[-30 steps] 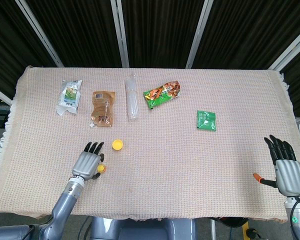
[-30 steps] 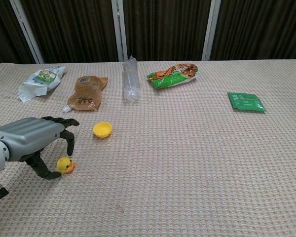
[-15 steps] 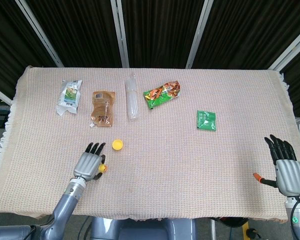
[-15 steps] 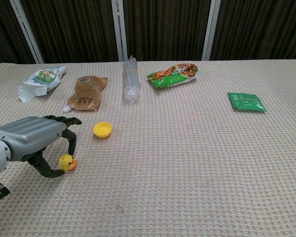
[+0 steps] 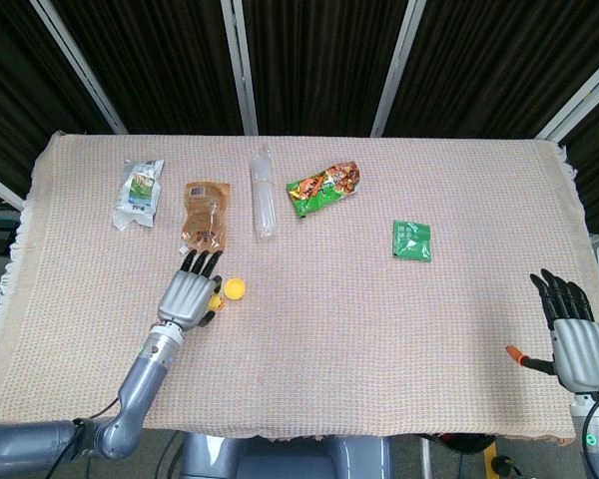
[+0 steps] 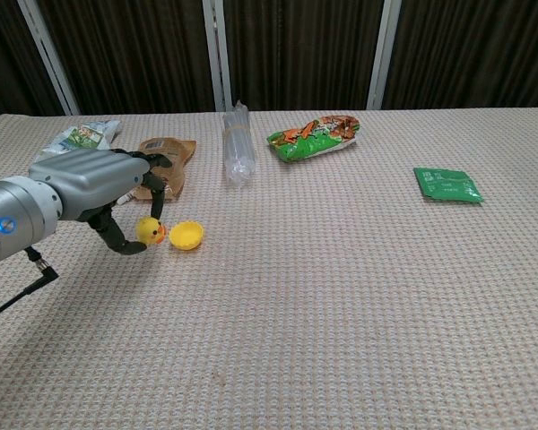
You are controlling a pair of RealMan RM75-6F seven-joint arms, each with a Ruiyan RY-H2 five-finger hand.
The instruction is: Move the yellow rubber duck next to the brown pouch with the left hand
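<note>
My left hand [image 5: 192, 293] [image 6: 94, 186] holds the small yellow rubber duck [image 6: 149, 232] [image 5: 216, 302] between thumb and fingers, lifted just off the cloth. The duck hangs close beside a yellow cap [image 6: 186, 236] [image 5: 235, 289]. The brown pouch [image 5: 206, 216] [image 6: 172, 164] lies flat just beyond the hand, partly hidden behind it in the chest view. My right hand [image 5: 571, 333] hovers at the table's near right corner, fingers spread, holding nothing; the chest view does not show it.
A white-green packet [image 5: 139, 193] lies left of the pouch. A clear plastic packet [image 5: 265, 194] lies right of it, then a green-orange snack bag [image 5: 323, 187] and a small green sachet [image 5: 412, 240]. My right hand's thumb has an orange tip.
My left hand closed on the duck, lifted it and carried it away from the near edge toward the brown pouch, beside the yellow cap. The right hand stayed still.
</note>
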